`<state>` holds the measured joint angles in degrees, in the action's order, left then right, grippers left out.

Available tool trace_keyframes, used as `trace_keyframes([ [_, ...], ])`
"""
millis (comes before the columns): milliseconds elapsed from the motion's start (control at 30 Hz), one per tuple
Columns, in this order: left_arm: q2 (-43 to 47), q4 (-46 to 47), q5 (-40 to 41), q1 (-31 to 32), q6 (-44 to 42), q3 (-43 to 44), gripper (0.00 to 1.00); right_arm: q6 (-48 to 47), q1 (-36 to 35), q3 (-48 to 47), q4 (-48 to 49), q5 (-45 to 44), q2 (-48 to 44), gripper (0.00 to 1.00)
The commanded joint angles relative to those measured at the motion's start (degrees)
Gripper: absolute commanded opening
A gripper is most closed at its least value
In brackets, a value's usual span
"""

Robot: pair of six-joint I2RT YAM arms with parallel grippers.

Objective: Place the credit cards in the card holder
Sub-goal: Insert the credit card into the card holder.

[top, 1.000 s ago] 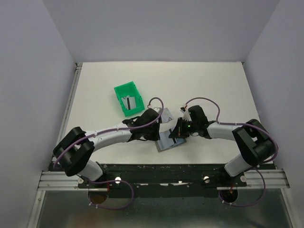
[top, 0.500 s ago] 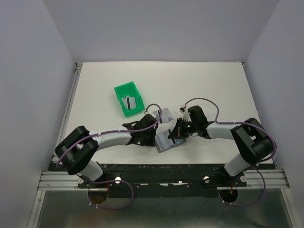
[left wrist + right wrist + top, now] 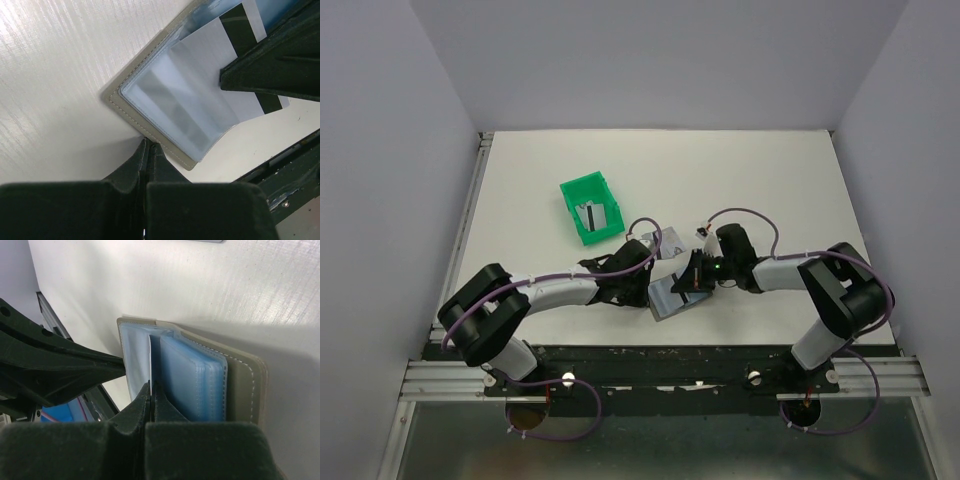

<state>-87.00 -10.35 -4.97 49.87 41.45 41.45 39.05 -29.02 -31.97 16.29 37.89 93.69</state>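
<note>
Built from pale grey-white tubular links between bulky black rounded joint housings. Strung with thin purple cables looping over the wrists and below the bases. Marked by a small green light near the right wrist. Tipped, on left hand and right hand alike, with matte black fingers tapering to thin wedges

Left pincer, right pincer, credit card crowd card holder; bin apart.

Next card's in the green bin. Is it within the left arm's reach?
Probably yes: the striped white card lies exposed in the open green plastic bin near the left fingers, nothing between.
</note>
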Motion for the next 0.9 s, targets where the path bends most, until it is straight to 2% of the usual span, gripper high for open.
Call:
trace_keyframes([
  [0, -3.3, 0.0, 0.3, 0.0, -0.1, -0.7, 0.00, 1.2, -0.6, 2.0, 3.2, 5.3, 3.0, 0.01],
  [200, -3.4, 0.1, 0.4, 0.0, -0.3, -0.5, 0.00, 0.5, -0.8, 1.6, 4.8, 8.1, 4.7, 0.01],
  [367, -3.8, 0.2, 0.3, 0.0, -0.3, -0.2, 0.00, -3.2, -1.8, -0.1, 0.3, 8.0, 3.7, 0.01],
  [433, -4.1, 0.4, 0.2, 0.0, -0.3, -0.1, 0.00, -4.2, -2.6, -1.1, -1.5, 7.7, 3.3, 0.07],
  [500, -4.1, 0.5, 0.1, 0.0, -0.3, 0.0, 0.00, -5.5, -3.4, -2.1, -4.5, 6.7, 2.5, 0.19],
  [533, -4.1, 0.4, 0.1, 0.0, -0.3, 0.0, 0.00, -6.0, -3.7, -2.7, -5.7, 5.6, 2.0, 0.30],
  [600, -4.1, 0.4, 0.1, 0.0, -0.3, 0.0, 0.00, -7.0, -3.9, -3.5, -8.3, 3.7, 0.5, 0.44],
  [700, -3.9, 0.4, 0.1, 0.0, -0.3, -0.1, 0.00, -7.9, -3.9, -4.9, -12.1, 0.9, -1.3, 0.50],
  [867, -3.6, 0.4, 0.2, 0.0, -0.2, -0.6, 0.00, -9.6, -3.9, -7.1, -19.2, -3.3, -4.5, 0.52],
])
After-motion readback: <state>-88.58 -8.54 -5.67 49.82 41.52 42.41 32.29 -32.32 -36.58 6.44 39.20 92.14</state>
